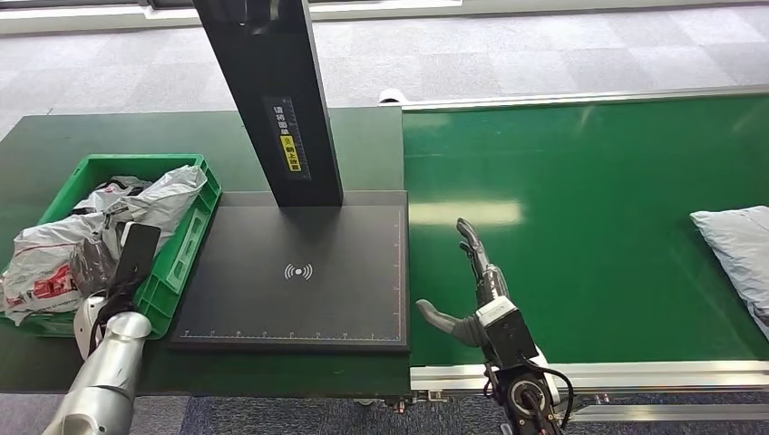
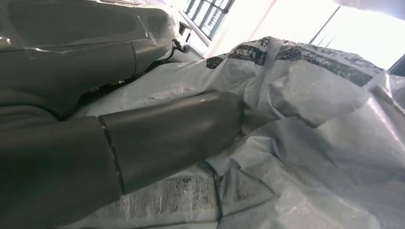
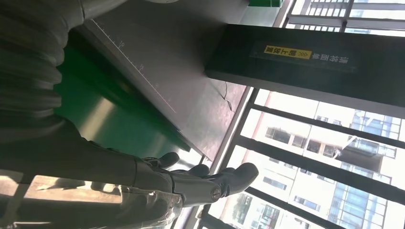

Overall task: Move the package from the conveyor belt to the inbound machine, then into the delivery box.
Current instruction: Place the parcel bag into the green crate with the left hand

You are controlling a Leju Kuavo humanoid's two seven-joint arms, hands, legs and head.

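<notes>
Left robot hand (image 1: 122, 258) is down in the green delivery box (image 1: 195, 231) at the desk's (image 1: 54, 136) left end, w/ fingers among crumpled grey plastic packages (image 1: 150, 204); can't tell if it grips one. Right robot hand (image 1: 472, 285) hovers over the near edge of the green conveyor belt (image 1: 589, 181), fingers spread, holding nothing. Another grey package (image 1: 739, 249) lies on the belt far right, well apart from it. Black inbound machine (image 1: 299, 272) pad sits btw box and belt.
</notes>
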